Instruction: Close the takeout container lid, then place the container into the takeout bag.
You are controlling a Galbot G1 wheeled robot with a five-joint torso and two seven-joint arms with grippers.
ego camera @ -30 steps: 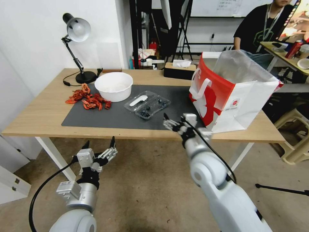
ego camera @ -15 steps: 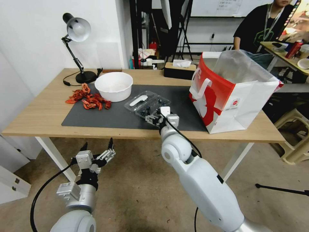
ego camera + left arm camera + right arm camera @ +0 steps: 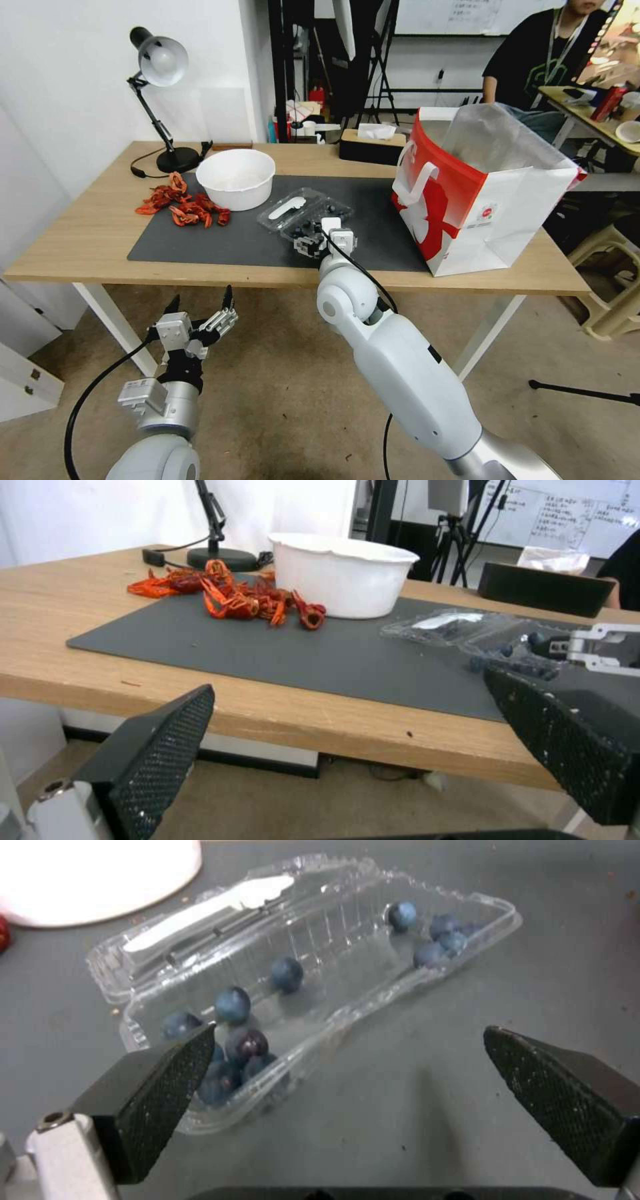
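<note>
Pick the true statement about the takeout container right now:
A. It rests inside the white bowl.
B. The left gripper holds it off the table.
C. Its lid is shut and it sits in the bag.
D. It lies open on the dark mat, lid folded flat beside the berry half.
D: the takeout container lies open on the dark mat, its lid flat beside the berry half, with the open right gripper just over it.

Right arm: extended forward over the near edge of the table, elbow joint raised, wrist angled down toward the table's middle. Right gripper (image 3: 308, 241): fingers (image 3: 167, 1090) spread wide apart, held low over the surface, nothing between the pads.

Left arm: held a little above table-top height, short of the table's near edge, toward its left corner, forearm pointing up and forward. Left gripper (image 3: 200, 307): fingers (image 3: 160, 760) parted wide, empty, tips aimed at the near edge.
</note>
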